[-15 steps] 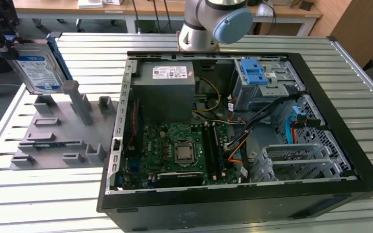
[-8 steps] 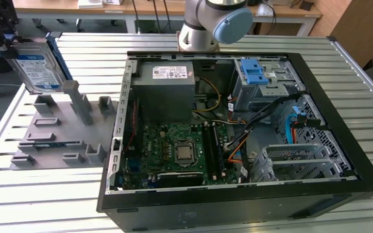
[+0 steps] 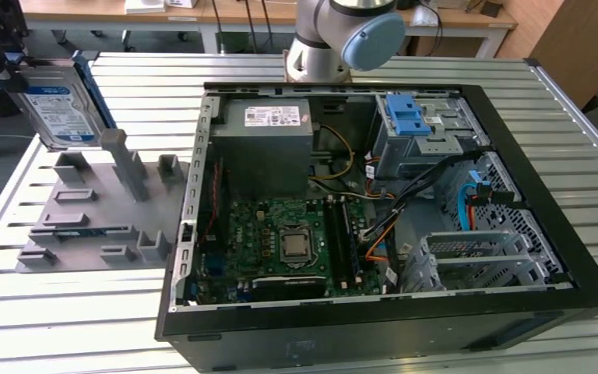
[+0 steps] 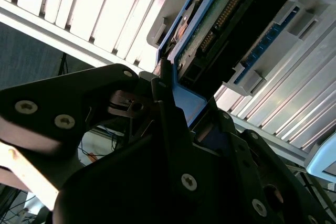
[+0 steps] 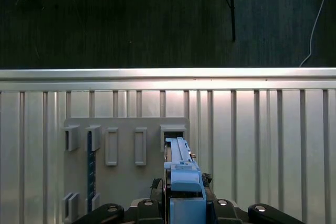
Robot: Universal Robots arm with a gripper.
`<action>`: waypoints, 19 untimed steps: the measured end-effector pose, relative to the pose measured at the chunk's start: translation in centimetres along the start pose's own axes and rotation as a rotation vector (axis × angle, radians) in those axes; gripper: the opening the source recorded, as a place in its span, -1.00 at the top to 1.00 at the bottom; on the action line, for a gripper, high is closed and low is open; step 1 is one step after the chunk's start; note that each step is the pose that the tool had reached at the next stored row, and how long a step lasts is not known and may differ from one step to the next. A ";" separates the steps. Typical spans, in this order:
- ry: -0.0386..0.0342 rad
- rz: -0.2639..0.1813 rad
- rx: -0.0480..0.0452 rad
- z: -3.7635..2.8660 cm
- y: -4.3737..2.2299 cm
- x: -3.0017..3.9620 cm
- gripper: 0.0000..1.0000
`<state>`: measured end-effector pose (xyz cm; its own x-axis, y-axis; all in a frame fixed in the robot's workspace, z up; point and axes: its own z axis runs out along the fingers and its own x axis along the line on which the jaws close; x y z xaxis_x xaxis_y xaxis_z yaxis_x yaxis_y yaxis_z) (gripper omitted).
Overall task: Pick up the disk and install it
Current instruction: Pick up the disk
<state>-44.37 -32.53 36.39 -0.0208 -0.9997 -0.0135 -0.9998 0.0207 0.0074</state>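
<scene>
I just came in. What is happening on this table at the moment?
The arm's end effector grips the disk by its blue-railed edge and holds it upright over the grey holder. The holder lies on the slatted metal table, to the exterior view's left of the open computer case. The disk appears to be clear of the holder's slot. It is not yet in the case, so the installing is not done.

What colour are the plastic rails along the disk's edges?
Blue. The rails on the disk show best in the first wrist view.
</scene>
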 end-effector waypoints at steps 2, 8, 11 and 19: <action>0.0000 0.000 0.0000 -0.09 0.00 -0.01 0.27; 0.0001 0.000 0.0002 -0.37 0.01 -0.01 0.27; 0.0001 0.000 0.0004 -0.51 0.01 -0.02 0.27; 0.0002 0.000 0.0007 -0.86 0.02 -0.03 0.27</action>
<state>-44.38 -32.51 37.25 -0.0208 -0.9997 -0.0133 -0.9998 0.0207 0.0067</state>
